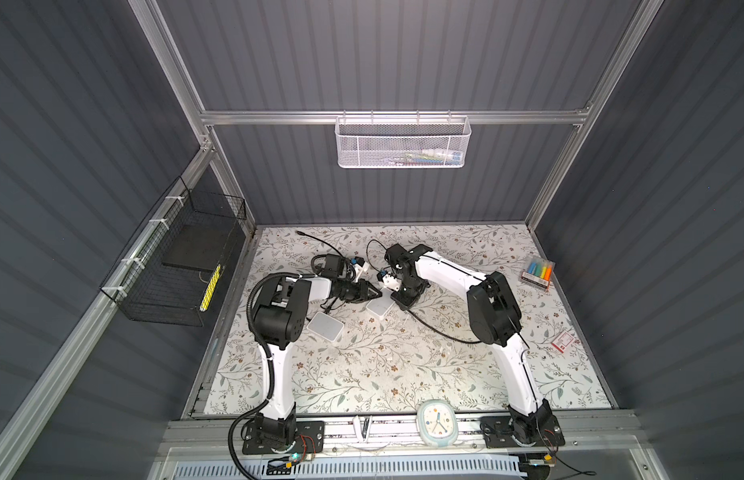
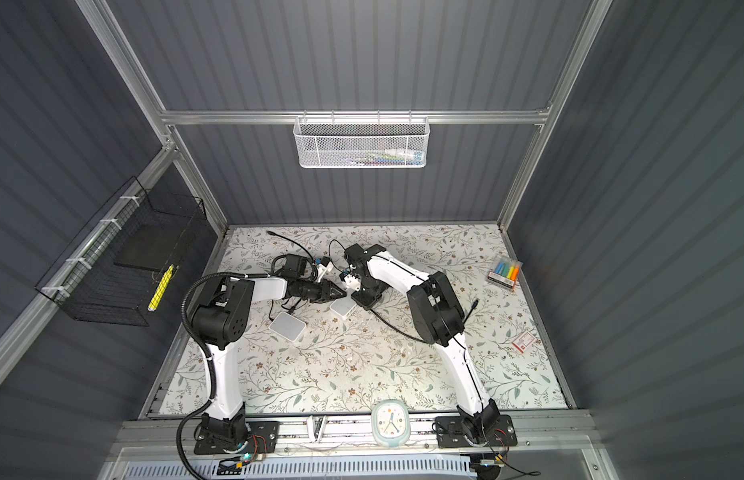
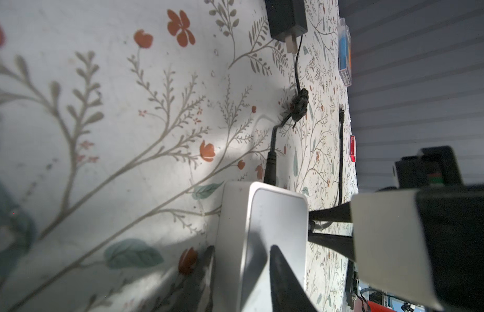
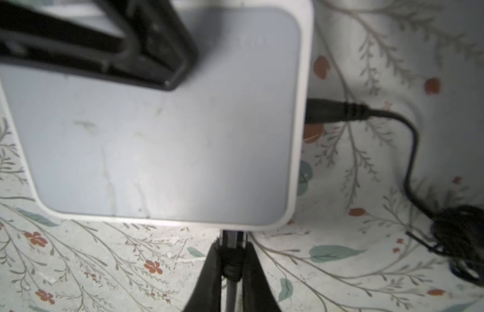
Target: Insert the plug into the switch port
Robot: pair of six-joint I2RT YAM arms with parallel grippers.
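Right gripper (image 4: 231, 267), clenched on the plug (image 4: 231, 243), sits at the edge of the switch (image 4: 165, 129), which the left gripper (image 1: 376, 293) clamps. Insertion step, likely; next: align, push straight.

Floral table (image 1: 362, 374) carries switch (image 1: 380, 309), second switch (image 1: 325, 327), marker pack (image 1: 537, 272).

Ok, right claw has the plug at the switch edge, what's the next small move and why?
Probably ease the right claw straight forward. It pinches the plug, whose tip meets the switch wall with most of its body outside, and the left claw clamps the switch, bracing it. The port itself is hidden.
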